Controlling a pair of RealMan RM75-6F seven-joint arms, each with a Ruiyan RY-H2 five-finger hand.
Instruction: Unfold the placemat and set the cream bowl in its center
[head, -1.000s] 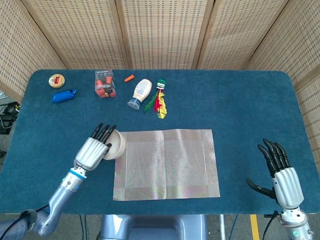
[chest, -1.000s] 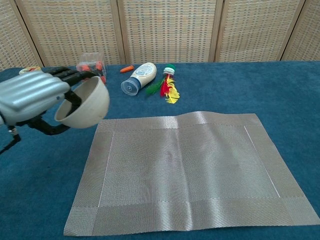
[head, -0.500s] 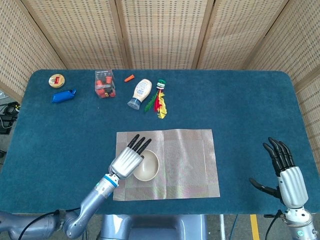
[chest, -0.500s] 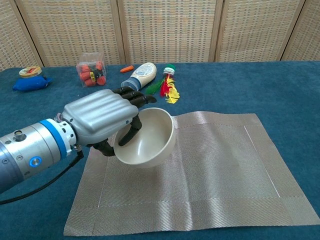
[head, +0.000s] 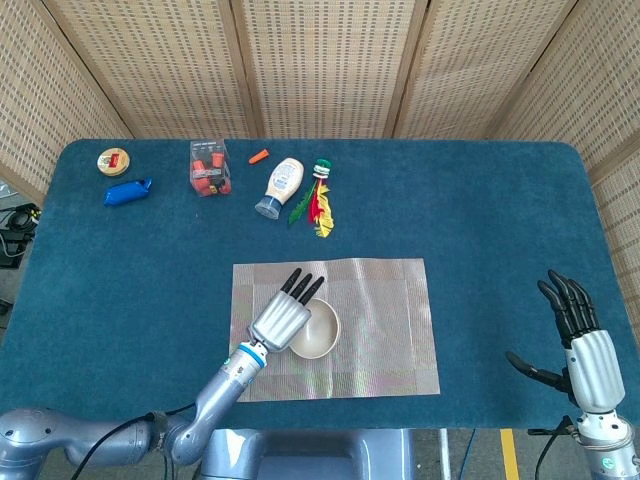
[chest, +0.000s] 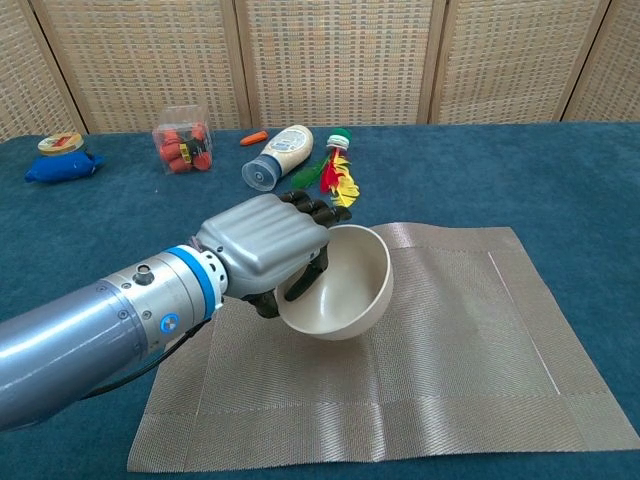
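On the blue table (head: 480, 200), the placemat (head: 385, 330) lies unfolded at lower centre. Our left hand (head: 283, 322) grasps the cream bowl (head: 318, 330) by its rim, tilted over the mat's middle. We should level it, lower gently, then release. Right hand (head: 583, 345), lower right, is released, fingers spread.

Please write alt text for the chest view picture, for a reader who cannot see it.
The robot's left hand holds a cream bowl, tilted, above the middle of an unfolded grey placemat on a blue table. At the far edge lie a white bottle, a feathered toy and a clear box of red pieces.
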